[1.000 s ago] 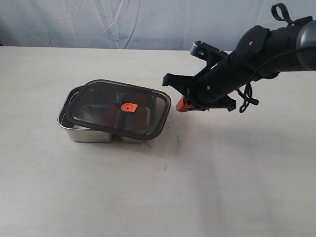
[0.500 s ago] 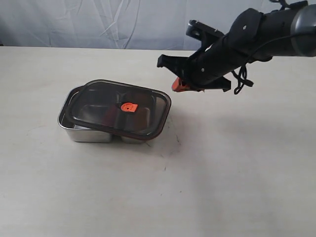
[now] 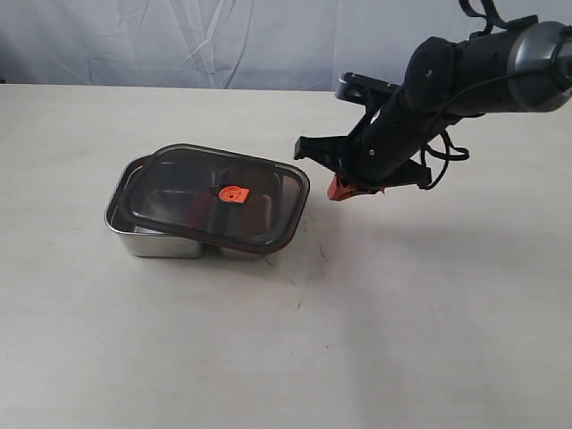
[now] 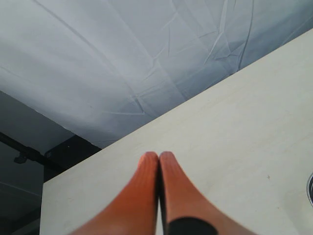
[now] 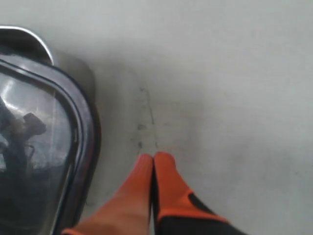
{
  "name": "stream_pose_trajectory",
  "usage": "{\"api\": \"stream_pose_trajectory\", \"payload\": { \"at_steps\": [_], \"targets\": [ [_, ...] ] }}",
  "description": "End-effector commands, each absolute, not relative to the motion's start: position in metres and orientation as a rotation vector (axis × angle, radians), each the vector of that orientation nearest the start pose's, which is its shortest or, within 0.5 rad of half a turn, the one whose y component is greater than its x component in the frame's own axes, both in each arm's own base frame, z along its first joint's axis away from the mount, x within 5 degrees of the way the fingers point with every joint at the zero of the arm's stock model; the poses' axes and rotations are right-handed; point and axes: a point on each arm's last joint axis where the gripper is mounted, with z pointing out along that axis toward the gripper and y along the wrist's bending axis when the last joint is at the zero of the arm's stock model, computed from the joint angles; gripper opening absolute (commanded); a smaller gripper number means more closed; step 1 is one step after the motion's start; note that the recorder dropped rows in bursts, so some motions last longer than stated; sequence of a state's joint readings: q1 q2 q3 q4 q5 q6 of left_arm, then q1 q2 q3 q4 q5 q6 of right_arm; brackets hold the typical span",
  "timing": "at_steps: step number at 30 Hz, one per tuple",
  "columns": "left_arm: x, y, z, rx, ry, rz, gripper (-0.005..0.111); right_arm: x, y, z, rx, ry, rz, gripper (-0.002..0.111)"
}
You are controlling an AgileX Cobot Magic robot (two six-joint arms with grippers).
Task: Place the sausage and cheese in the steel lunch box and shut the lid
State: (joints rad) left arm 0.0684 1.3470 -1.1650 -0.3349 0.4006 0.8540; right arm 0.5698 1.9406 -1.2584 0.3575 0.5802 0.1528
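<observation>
The steel lunch box (image 3: 134, 234) sits left of centre on the table. The dark translucent lid (image 3: 179, 192) with its orange valve tab (image 3: 232, 193) lies on top of it, skewed, its right end overhanging the rim. A reddish shape shows dimly through the lid; sausage and cheese cannot be made out. My right gripper (image 3: 338, 189) hangs shut and empty over the table just right of the lid. In the right wrist view its orange fingertips (image 5: 145, 164) are pressed together beside the lid's edge (image 5: 83, 147). My left gripper (image 4: 158, 157) is shut, empty, off the exterior view.
The pale table (image 3: 357, 340) spreads bare in front and to the right of the box. A grey cloth backdrop (image 3: 223, 40) runs along the far edge. The right arm (image 3: 465, 71) reaches in from the upper right.
The right arm rose and swung back, then came down again; its gripper now hangs a little farther right of the lid than a second ago. Box and lid have not moved.
</observation>
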Motion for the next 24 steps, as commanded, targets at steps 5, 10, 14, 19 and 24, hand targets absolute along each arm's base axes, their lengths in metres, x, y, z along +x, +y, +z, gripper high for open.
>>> {"api": "stream_pose_trajectory", "payload": {
  "at_steps": [5, 10, 14, 19, 24],
  "targets": [
    [0.305, 0.010, 0.367, 0.551, 1.965, 0.252, 0.000, 0.323, 0.233, 0.168, -0.209, 2.787, 0.559, 0.000],
    [0.305, 0.010, 0.367, 0.551, 1.965, 0.252, 0.000, 0.324, 0.235, 0.169, -0.186, 2.774, 0.580, 0.000],
    [0.305, 0.010, 0.367, 0.551, 1.965, 0.252, 0.000, 0.323, 0.239, 0.170, -0.191, 2.759, 0.589, 0.000],
    [0.305, 0.010, 0.367, 0.551, 1.965, 0.252, 0.000, 0.320, 0.243, 0.168, -0.206, 2.763, 0.590, 0.000],
    [0.305, 0.010, 0.367, 0.551, 1.965, 0.252, 0.000, 0.320, 0.247, 0.157, -0.197, 2.794, 0.591, 0.000]
  ]
}}
